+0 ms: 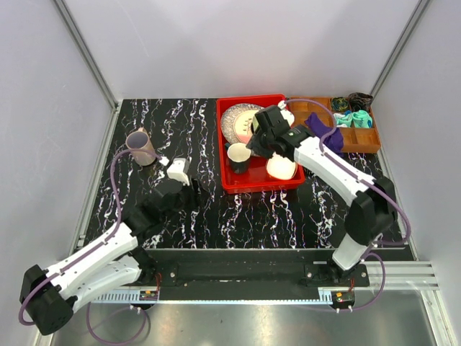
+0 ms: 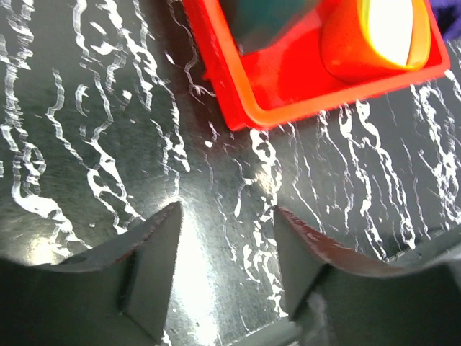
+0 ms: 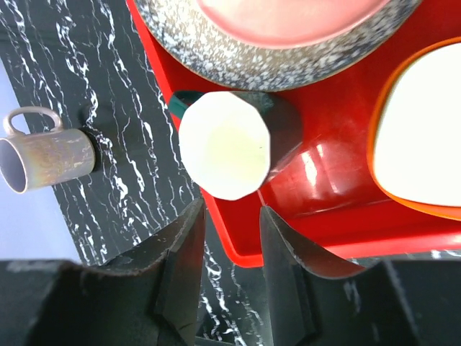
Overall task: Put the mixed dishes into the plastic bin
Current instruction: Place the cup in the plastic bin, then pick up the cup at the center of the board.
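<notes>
Top external view: marbled black tabletop [image 1: 252,216] carrying red plastic bin [image 1: 259,182] at far centre, long axis running away from the arm bases. Inside: speckled grey plate [image 3: 238,61] at far end, orange-white bowl [image 1: 279,169] near right, dark green mug [image 1: 238,157] mouth up. Mauve cup [image 1: 140,147] well left of bin, probably upright. Left hand [image 2: 227,216] parted, empty, over bare tabletop. Right hand [image 3: 230,216] parted, empty, above mug-side rim.

Bin [image 1: 252,182] bright red; plate [image 3: 252,68] grey speckled; mug [image 3: 238,144] dk green (cream inside); bowl [image 3: 425,130] orange/white; table [image 1: 288,209] blk w/ white veins.
</notes>
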`<action>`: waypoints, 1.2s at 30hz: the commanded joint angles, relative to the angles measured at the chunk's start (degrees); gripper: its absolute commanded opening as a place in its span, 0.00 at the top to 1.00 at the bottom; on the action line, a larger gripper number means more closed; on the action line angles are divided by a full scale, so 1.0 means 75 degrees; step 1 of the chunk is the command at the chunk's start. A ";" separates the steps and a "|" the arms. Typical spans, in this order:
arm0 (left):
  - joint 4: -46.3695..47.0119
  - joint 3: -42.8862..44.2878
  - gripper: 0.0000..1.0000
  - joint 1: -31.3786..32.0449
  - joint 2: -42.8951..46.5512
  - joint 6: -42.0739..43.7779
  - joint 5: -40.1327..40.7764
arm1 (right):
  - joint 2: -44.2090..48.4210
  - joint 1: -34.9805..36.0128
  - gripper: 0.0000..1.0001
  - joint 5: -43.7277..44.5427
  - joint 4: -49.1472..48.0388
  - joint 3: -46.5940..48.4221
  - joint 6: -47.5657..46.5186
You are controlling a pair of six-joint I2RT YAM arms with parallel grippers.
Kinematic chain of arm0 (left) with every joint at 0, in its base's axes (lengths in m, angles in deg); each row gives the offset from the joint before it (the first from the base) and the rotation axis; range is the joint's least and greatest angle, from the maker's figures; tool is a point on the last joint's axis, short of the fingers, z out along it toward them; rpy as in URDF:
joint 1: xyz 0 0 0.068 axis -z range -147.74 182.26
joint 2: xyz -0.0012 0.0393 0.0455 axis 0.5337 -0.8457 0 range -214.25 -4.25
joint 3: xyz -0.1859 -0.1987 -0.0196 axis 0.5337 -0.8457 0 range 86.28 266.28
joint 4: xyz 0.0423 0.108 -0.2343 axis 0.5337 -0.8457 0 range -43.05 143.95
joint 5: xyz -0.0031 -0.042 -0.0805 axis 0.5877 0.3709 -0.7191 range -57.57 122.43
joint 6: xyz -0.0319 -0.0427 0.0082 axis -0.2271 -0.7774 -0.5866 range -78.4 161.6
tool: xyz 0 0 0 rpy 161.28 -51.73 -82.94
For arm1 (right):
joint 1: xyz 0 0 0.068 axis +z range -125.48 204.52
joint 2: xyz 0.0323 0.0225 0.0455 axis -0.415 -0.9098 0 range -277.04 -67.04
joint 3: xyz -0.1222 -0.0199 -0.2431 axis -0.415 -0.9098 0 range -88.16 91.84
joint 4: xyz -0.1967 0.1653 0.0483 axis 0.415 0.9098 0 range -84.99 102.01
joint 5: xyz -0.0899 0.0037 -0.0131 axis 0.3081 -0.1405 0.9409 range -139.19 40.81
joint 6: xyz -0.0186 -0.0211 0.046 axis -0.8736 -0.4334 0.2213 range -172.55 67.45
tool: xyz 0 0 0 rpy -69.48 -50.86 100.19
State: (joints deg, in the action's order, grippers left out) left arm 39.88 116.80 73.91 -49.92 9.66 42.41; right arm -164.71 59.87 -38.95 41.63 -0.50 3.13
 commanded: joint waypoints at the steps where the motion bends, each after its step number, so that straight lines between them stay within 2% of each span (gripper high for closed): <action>1: -0.0163 0.1223 0.38 -0.0208 -0.0191 0.0309 0.1093 | 0.0986 0.0056 0.55 0.0673 -0.0160 -0.0378 -0.0462; 5: -0.0433 0.2069 0.35 -0.1519 -0.0659 0.0766 0.0582 | 0.1793 0.0056 0.54 0.1118 -0.0172 -0.0695 -0.0837; 6: -0.0398 0.2210 0.35 -0.2125 -0.0730 0.0999 0.0429 | 0.1900 0.0056 0.54 0.1177 -0.0184 -0.0800 -0.1012; 9: -0.0595 0.3006 0.34 -0.2867 -0.1490 0.1817 0.0228 | 0.2275 0.0056 0.53 0.1283 -0.0230 -0.1034 -0.1306; 13: -0.1101 0.4516 0.33 -0.3104 -0.2756 0.2828 0.0602 | 0.2592 0.0056 0.52 0.1260 -0.0359 -0.1398 -0.1553; 18: -0.0972 0.5280 0.33 -0.3372 -0.4009 0.3730 0.0557 | 0.2792 0.0056 0.51 0.0909 -0.0570 -0.1913 -0.1646; 26: -0.0937 0.6172 0.20 -0.4567 -0.5090 0.4470 -0.0849 | 0.2921 0.0044 0.50 0.0686 -0.0734 -0.2312 -0.1729; 30: -0.0797 0.6441 0.20 -0.5306 -0.5535 0.4622 -0.1480 | 0.2886 0.0056 0.50 0.0604 -0.0769 -0.2360 -0.1764; 36: -0.0867 0.6816 0.21 -0.5704 -0.6320 0.4740 -0.1834 | 0.2815 0.0056 0.50 0.0545 -0.0793 -0.2383 -0.1764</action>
State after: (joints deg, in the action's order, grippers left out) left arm 31.58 164.63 32.18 -94.75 43.34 33.40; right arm -144.97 59.89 -34.07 38.00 -18.47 -9.26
